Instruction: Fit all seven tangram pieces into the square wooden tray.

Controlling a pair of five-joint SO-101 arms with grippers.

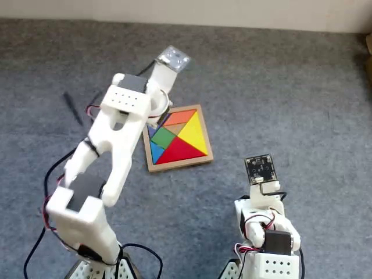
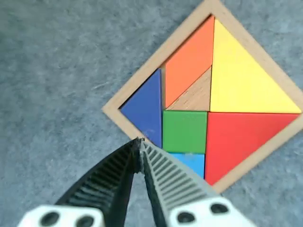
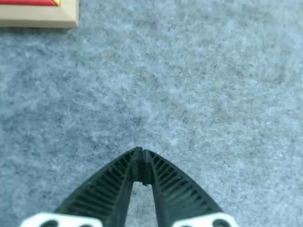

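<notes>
Ribbed black fingers of the left gripper [image 2: 139, 146] are pressed together with nothing between them, tips hovering at the tray [image 2: 154, 65] rim just beside the dark blue triangle [image 2: 147, 106].

The tray is square, so it has no long axis. In the high view it lies flat, turned slightly askew.

Packed flush inside are:
- the yellow triangle [image 2: 246, 75] and the red triangle [image 2: 241, 137], which share an edge
- the orange piece [image 2: 189, 61], beside the yellow triangle
- the green square [image 2: 184, 131], between the dark blue triangle and the red one
- the light blue piece [image 2: 191, 163], touching the green square and partly behind the fingers

One wood-coloured triangle [image 2: 196, 94] sits between the orange piece and the green square — whether it is a plain piece or bare tray floor I cannot tell.

In the high view the left arm [image 1: 116, 133] stretches across the grey surface [image 1: 279, 87] and covers the tray's left edge. The right arm [image 1: 264, 232] is folded near its base, well apart from the tray. The right gripper [image 3: 140, 165] is pinched together on nothing, over bare surface.

A thin dark shadow [image 1: 72, 108] lies far off to the left — clear of the tray.
</notes>
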